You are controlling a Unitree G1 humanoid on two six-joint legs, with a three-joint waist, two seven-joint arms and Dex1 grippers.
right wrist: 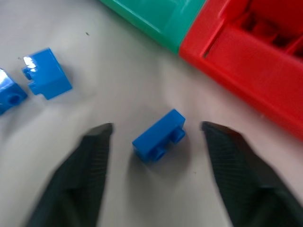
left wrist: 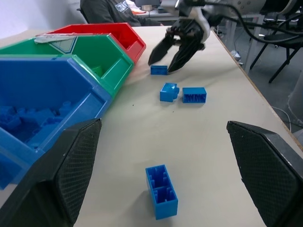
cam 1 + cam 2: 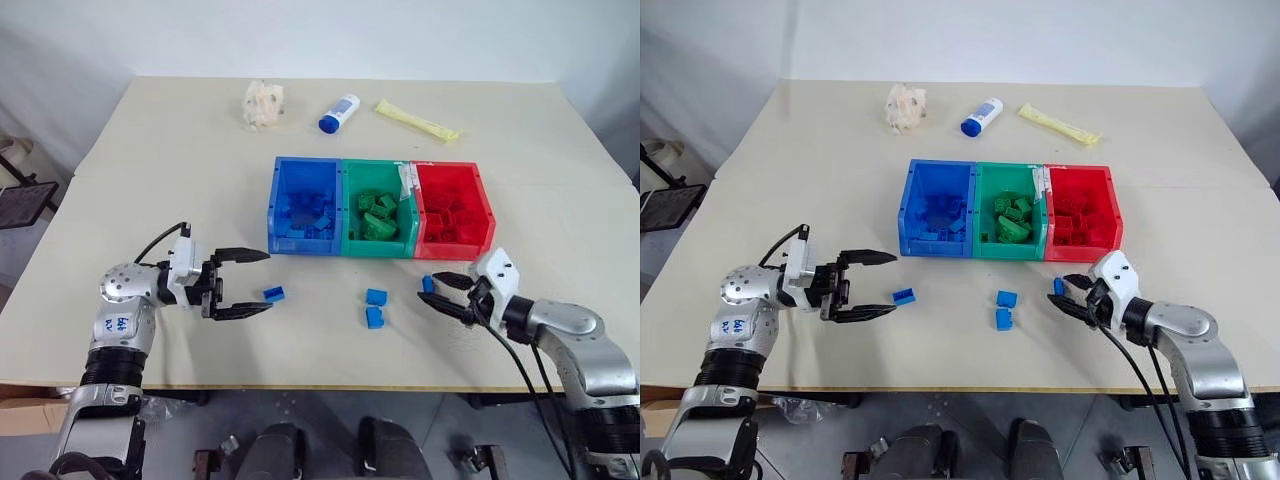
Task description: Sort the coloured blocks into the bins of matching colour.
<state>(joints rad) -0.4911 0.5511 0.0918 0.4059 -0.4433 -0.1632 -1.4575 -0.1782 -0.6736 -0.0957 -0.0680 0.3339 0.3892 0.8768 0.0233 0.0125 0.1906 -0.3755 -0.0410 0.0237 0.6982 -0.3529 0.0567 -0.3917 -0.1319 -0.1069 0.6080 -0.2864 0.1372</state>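
Several small blue blocks lie on the table in front of the bins. One blue block [image 1: 158, 137] lies between the fingers of my right gripper [image 3: 431, 288], which is open, with a gap on either side of the block. Two more blocks [image 3: 376, 296] [image 3: 374, 318] lie one behind the other at mid-table. A further block [image 3: 273, 293] sits just past the tips of my left gripper [image 3: 268, 281], which is wide open and level. The blue bin [image 3: 300, 243], green bin [image 3: 375, 248] and red bin [image 3: 455, 250] stand joined in a row, each holding blocks of its own colour.
A white bottle with a blue cap [image 3: 339, 112], a crumpled pale wad [image 3: 263, 103] and a yellow packet [image 3: 417, 121] lie at the table's far side. The table's front edge [image 3: 320, 385] runs close under both arms. A seated person [image 2: 109, 9] is beyond the table.
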